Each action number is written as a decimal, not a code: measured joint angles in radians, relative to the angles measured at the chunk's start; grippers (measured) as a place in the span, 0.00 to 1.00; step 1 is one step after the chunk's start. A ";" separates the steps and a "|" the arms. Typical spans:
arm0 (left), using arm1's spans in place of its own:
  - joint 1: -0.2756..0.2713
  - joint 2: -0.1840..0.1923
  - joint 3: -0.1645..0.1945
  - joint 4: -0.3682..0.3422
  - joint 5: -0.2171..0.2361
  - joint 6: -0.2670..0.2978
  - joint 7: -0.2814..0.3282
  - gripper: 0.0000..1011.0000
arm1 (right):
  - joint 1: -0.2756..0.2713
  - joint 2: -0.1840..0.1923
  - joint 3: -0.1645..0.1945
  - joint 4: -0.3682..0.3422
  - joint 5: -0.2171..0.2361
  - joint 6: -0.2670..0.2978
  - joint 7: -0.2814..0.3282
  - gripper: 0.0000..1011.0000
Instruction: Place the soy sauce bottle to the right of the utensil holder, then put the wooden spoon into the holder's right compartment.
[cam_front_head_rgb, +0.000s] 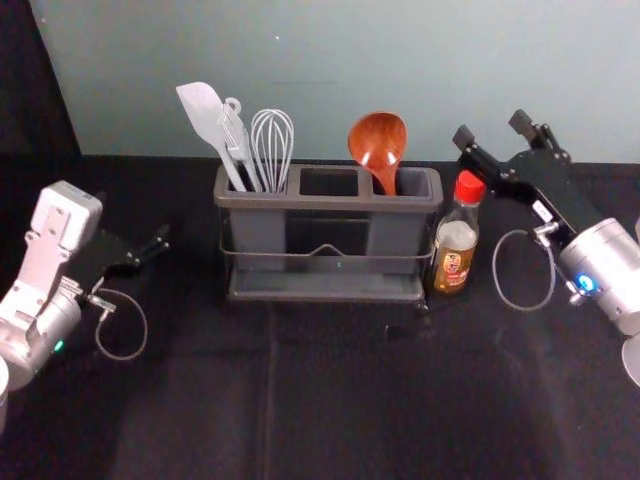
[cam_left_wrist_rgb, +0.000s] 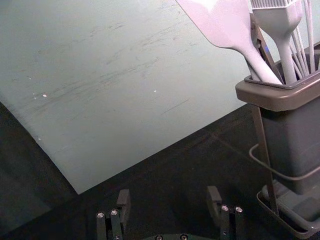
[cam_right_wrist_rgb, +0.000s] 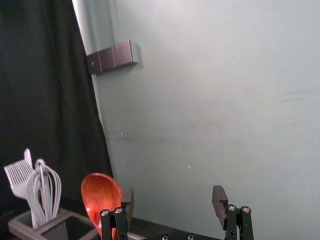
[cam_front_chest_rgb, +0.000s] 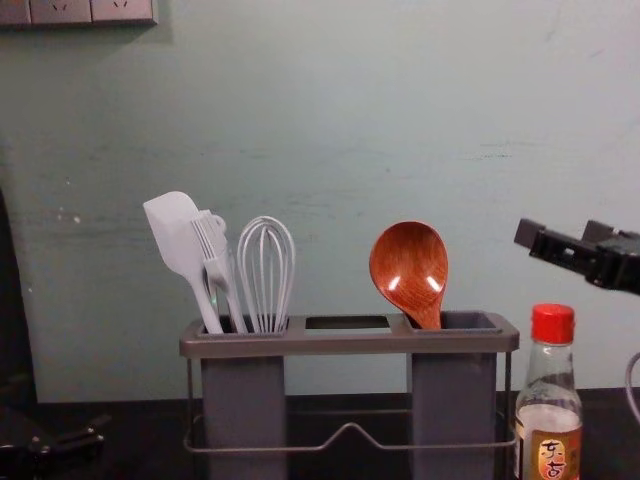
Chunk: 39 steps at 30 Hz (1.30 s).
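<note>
Chest view: your soy sauce bottle (cam_front_chest_rgb: 548, 420), labelled 东古, stands just right of the holder (cam_front_chest_rgb: 350, 343); wooden spoon (cam_front_chest_rgb: 408, 268) in its right compartment; your right claw (cam_front_head_rgb: 492, 130) hangs spread near the bottle, higher; your left claw (cam_front_head_rgb: 159, 243), spread, left of the holder.

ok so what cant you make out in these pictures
- Lower end of the wooden spoon: head and chest views, hidden by the right compartment.
- Lower ends of the spatula, brush and whisk: same views, inside the left compartment.
- Soy sauce bottle, base: chest view, cut off below.
- Fine print on its label: head view, too small.
</note>
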 joint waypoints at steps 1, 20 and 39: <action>0.000 0.000 0.000 0.000 0.000 0.000 0.000 0.99 | -0.008 0.002 0.005 -0.016 0.003 -0.001 -0.003 0.99; 0.000 0.000 0.000 0.000 0.000 0.000 0.000 0.99 | -0.138 0.037 0.139 -0.175 -0.091 -0.061 -0.145 0.99; 0.000 0.000 0.000 0.000 0.000 0.000 0.000 0.99 | -0.105 0.030 0.126 -0.068 -0.352 0.102 -0.279 0.99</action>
